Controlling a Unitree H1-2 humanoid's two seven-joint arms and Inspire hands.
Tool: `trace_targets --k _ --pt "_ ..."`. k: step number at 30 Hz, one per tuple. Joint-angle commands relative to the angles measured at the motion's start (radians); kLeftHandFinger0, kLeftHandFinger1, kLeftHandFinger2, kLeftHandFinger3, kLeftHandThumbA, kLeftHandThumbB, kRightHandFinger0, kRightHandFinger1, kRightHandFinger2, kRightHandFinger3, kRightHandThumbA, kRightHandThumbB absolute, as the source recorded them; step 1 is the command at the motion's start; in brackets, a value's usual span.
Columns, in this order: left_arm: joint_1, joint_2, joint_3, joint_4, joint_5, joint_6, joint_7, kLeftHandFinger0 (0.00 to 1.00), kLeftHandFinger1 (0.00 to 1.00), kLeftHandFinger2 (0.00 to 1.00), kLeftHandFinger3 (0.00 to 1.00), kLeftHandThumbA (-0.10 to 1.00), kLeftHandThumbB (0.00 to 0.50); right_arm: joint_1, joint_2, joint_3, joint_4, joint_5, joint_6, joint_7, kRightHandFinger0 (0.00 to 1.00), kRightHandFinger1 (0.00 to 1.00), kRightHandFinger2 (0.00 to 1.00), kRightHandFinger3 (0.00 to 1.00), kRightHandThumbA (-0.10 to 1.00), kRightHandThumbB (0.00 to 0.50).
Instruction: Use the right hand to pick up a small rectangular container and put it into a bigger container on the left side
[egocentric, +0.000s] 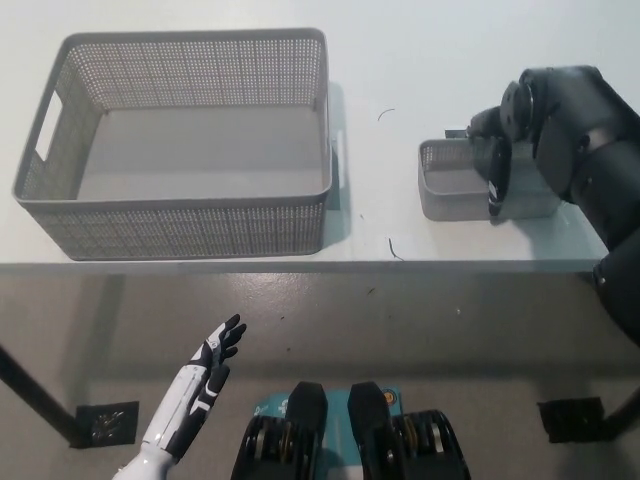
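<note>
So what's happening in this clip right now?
The robot's black right hand is down over the small grey perforated rectangular basket at the right of the white table, its thumb over the basket's front wall, the other fingers at the back wall; whether it has a firm grip can't be told. The basket sits on the table. The large grey perforated basket at the left holds nothing. The white left hand is held up in front of the table edge, fingers apart.

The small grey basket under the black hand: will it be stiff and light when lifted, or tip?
The small grey basket looks like perforated plastic and appears empty, so probably stiff and light. The right hand reaches over one end, so it may tilt if lifted there.
</note>
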Motion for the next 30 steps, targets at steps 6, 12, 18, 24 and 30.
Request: trace_targets --k 6,12,18,24,30 --pt "-0.014 0.013 0.007 -0.027 -0.004 -0.043 -0.003 1.0 1.0 1.0 1.0 1.0 0.36 0.058 -0.024 -0.033 0.003 -0.017 -0.001 -0.334 1.0 1.0 1.0 1.0 0.8 0.363" --pt "-0.016 0.015 0.01 -0.022 -0.006 -0.044 -0.002 1.0 1.0 1.0 1.0 1.0 0.359 0.08 -0.059 -0.033 -0.02 -0.044 -0.117 -0.681 0.48 0.56 0.62 0.58 -0.1 0.221" --pt "-0.012 0.014 0.012 -0.019 0.002 -0.049 0.006 1.0 1.0 1.0 1.0 1.0 0.355 0.034 -0.078 -0.074 -0.038 -0.018 -0.169 -0.769 0.0 0.1 0.34 0.27 -0.1 0.206" --pt "-0.017 0.018 0.013 -0.018 -0.005 -0.045 0.0 1.0 1.0 1.0 1.0 1.0 0.353 -0.105 -0.128 -0.17 -0.085 0.035 -0.262 -0.816 0.21 0.7 1.0 1.0 -0.1 0.151" --pt "-0.029 0.023 0.012 -0.015 0.006 -0.043 0.0 1.0 1.0 1.0 1.0 1.0 0.352 -0.275 -0.154 -0.254 -0.188 0.047 -0.323 -0.802 0.0 0.22 0.5 0.62 -0.1 0.192"
